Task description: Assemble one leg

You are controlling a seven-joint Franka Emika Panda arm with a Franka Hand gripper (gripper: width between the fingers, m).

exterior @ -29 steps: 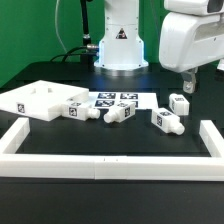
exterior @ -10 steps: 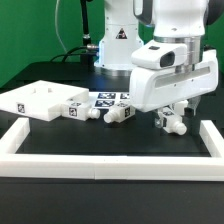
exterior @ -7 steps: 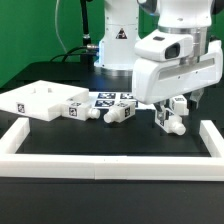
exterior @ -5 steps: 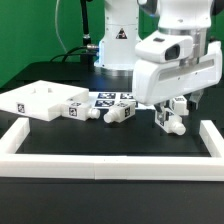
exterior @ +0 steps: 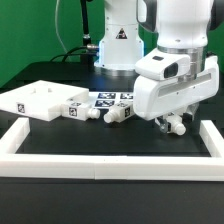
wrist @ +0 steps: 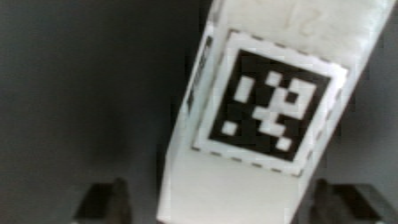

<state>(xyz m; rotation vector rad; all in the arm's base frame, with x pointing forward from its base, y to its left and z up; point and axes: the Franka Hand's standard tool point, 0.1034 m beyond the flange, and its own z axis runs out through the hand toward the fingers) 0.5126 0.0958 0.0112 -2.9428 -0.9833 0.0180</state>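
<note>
**One leg bracketed by spread fingers**

One white leg (wrist: 249,110) lies on the dark table directly beneath the gripper (wrist: 222,203). Its tag faces up and it runs lengthwise between the two fingers (wrist: 107,200). The jaws stand apart with neither pad visibly pressing the leg, so nothing is pinched yet. The leg sits a little askew to the finger line. I judge a good grasp wants a small wrist turn to square up, then a slow closing so the first pad to touch does not shove or roll it. In the exterior view the arm hangs low, hand pointing straight down, fingertips about at table level around the leg. A spare leg (exterior: 118,113) lies well off to the gripper's side.
</note>
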